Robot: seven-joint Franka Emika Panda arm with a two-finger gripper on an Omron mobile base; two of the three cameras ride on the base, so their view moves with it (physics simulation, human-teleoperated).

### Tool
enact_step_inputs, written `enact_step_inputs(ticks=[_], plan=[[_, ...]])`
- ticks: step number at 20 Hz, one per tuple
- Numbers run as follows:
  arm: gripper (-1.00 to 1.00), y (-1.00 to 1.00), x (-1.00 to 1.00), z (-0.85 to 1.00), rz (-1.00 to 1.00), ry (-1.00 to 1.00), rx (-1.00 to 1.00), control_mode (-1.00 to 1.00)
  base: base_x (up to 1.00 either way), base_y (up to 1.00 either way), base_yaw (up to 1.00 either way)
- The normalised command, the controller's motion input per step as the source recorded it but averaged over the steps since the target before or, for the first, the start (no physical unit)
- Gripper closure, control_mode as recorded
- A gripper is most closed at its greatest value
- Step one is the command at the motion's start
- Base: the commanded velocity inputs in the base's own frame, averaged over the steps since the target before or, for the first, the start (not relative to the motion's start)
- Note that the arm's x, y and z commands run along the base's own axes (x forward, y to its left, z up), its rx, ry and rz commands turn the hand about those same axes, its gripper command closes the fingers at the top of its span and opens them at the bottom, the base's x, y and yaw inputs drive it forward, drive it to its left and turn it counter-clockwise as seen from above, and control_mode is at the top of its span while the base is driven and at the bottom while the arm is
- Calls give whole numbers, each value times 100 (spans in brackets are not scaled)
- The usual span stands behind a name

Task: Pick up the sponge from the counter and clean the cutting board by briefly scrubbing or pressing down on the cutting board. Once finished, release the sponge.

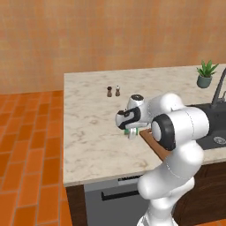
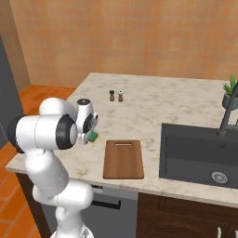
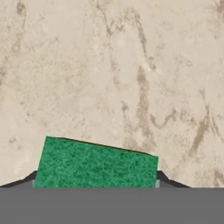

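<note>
The sponge (image 3: 95, 162) is being held between the end effector (image 3: 96, 181) fingers; it should be carried level to the cutting board (image 2: 123, 159).

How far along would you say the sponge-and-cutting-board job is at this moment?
Early stage. In hand: the gripper straddles the sponge, over bare counter; whether it grips it is unclear. Left: the cutting board lies untouched to one side, so carrying over, scrubbing and release all remain.

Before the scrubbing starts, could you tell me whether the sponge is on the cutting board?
Off it: the sponge sits beside the cutting board, over bare counter.
</note>
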Motion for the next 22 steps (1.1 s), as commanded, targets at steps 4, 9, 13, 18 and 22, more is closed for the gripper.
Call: enact_step_inputs(ticks=[4,9,13,18,22], plan=[[-100,13,1,-4,19,0,6,-100,0,0,0],[-100,1,0,32,11,1,4,-100,0,0,0],[-100,1,-29,83,8,-2,-3,-100,0,0,0],[-100,-18,-64,75,-18,0,6,-100,0,0,0],[-100,-11,-100,53,-46,-1,23,-100,0,0,0]])
